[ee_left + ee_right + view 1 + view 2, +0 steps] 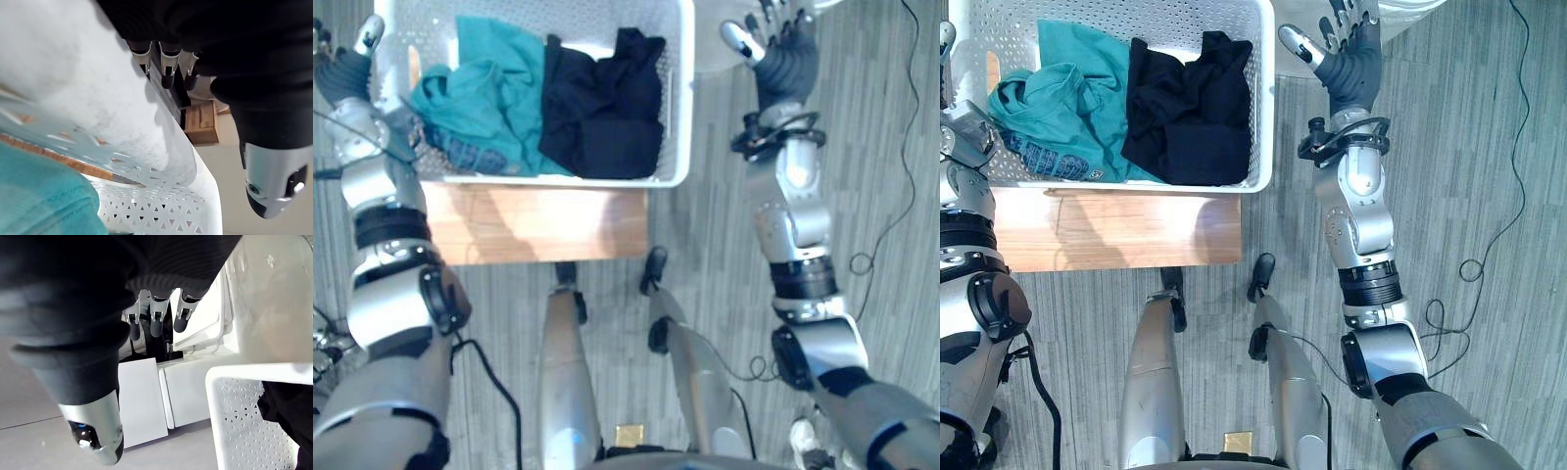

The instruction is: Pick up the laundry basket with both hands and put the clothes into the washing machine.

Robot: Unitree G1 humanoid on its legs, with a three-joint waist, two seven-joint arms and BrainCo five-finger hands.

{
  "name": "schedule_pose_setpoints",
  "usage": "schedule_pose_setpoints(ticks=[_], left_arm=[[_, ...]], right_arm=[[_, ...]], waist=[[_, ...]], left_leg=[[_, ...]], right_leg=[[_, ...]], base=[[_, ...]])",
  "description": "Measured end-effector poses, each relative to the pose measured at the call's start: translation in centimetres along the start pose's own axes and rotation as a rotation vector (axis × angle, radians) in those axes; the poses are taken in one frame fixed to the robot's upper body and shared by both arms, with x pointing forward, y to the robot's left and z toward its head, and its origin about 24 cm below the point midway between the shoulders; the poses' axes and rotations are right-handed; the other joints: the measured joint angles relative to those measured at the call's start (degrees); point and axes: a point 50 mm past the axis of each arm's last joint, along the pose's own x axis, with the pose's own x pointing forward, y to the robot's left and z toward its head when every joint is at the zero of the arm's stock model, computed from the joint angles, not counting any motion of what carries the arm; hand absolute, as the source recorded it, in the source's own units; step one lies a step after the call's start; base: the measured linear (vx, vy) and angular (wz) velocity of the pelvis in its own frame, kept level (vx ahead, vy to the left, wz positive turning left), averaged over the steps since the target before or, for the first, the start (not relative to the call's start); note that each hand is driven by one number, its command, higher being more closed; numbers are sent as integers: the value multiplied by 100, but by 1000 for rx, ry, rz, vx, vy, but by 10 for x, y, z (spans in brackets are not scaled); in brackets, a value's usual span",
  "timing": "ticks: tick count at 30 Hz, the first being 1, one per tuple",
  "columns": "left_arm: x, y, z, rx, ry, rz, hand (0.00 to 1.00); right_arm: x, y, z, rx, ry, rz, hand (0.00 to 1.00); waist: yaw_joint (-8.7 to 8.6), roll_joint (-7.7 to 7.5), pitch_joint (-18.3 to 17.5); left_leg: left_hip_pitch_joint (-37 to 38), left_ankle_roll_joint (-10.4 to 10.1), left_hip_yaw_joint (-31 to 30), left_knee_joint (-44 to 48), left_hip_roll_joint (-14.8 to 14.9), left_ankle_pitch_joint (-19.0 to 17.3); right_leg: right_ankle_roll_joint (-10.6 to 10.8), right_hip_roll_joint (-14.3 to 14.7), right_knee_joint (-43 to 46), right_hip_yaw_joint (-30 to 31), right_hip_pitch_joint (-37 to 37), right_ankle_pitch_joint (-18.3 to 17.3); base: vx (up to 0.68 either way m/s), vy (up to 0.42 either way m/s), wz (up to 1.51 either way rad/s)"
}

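Your basket (680, 117) sits on a wooden table (538, 225), holding teal cloth (480, 88) and black cloth (607, 108). Your left hand (342, 73) is at its left wall, fingers straight. Your right hand (785, 59) is spread wide just beside its right wall, not touching.

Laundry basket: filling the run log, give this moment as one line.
phase: pre-grasp | basket: on wooden table, teal and black clothes inside | left hand: open, at left wall | right hand: open, right of basket, apart

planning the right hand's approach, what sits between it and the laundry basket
Nothing: only an open gap separates the right hand from the laundry basket wall, as the right eye view shows.
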Motion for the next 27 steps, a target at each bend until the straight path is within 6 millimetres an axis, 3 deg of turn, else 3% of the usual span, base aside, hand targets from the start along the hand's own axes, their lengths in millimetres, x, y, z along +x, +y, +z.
schedule_pose_setpoints(ticks=[8,13,21,27], left_arm=[[0,-1,4,-4,-17,-2,0],[0,-1,4,-5,-19,-3,0],[0,-4,10,-17,-43,-10,0],[1,-20,24,-40,-79,-46,0]], right_arm=[[-3,-9,-3,-1,14,-27,0],[-4,-12,-20,-39,86,-30,0],[7,8,-54,-34,251,3,0],[17,20,-76,-35,382,22,0]], waist=[[1,-1,0],[11,0,0],[52,1,-3],[150,5,-6]], left_leg=[[-50,0,38,4,0,0],[-58,0,38,1,1,1],[-147,0,22,-5,0,5],[-297,-14,-45,4,-9,23]], right_leg=[[3,-6,33,4,-66,-3],[6,-10,35,12,-86,-5],[5,-19,80,11,-202,-5],[4,-12,91,-51,-316,-5]], base=[[0,0,0],[0,0,0],[5,-1,-2],[8,-3,2]])
